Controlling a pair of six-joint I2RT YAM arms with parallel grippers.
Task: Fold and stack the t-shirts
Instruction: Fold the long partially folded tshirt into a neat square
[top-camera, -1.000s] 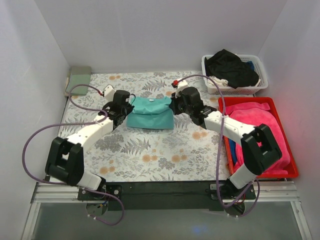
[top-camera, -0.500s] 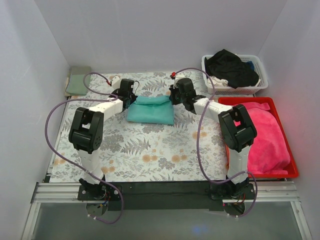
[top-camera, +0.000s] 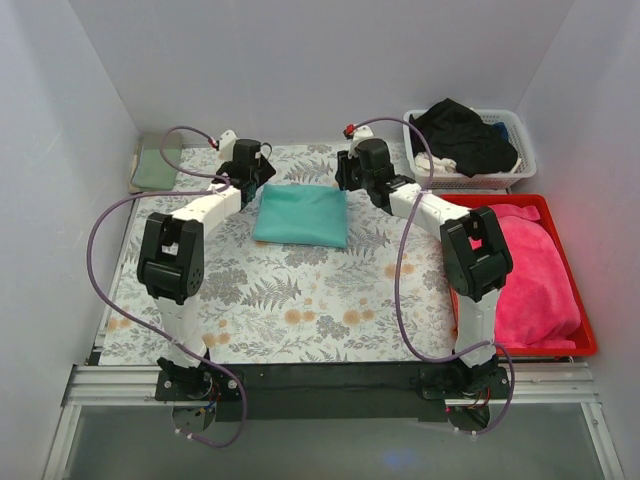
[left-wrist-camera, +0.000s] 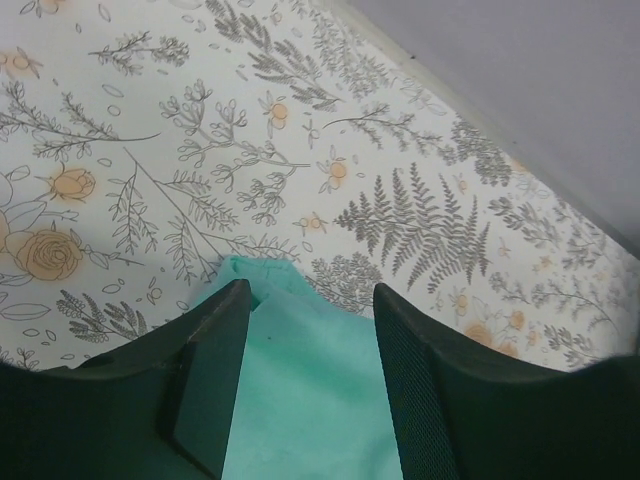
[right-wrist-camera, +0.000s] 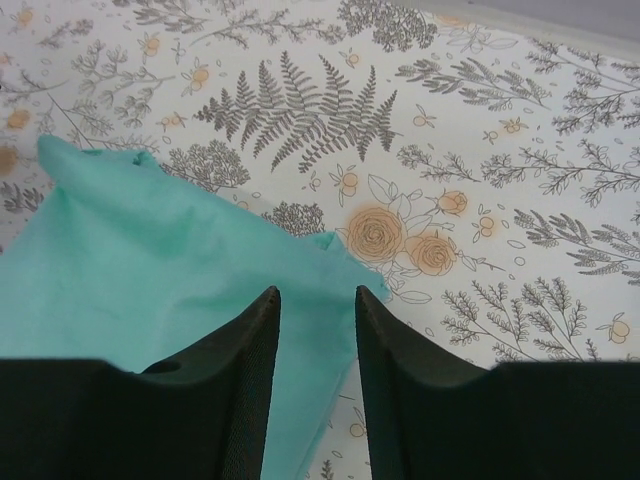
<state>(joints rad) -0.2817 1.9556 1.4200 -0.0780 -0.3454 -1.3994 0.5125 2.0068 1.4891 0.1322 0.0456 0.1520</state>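
From above, the teal t-shirt (top-camera: 300, 215) lies folded in a neat block on the table (top-camera: 300, 310), in the upper middle of the frame. The left end effector (top-camera: 256, 185) sits at the shirt's upper left corner. The right end effector (top-camera: 346, 186) sits at its upper right corner. A sage-green t-shirt (top-camera: 158, 165) lies at the far upper left. A black t-shirt (top-camera: 460, 135) hangs over a white basket (top-camera: 470, 180) at the upper right. Below the basket, a red tray (top-camera: 540, 350) holds a pink cloth (top-camera: 535, 270).

In the left wrist view, the left end effector (left-wrist-camera: 312, 292) is half open. A corner of the teal t-shirt (left-wrist-camera: 310, 400) lies flat between its two fingers (left-wrist-camera: 205, 385).

In the right wrist view, the right end effector (right-wrist-camera: 317, 295) has a narrow gap and grips nothing. The teal t-shirt (right-wrist-camera: 150, 260) fills the lower left, flat on the table (right-wrist-camera: 500, 150).
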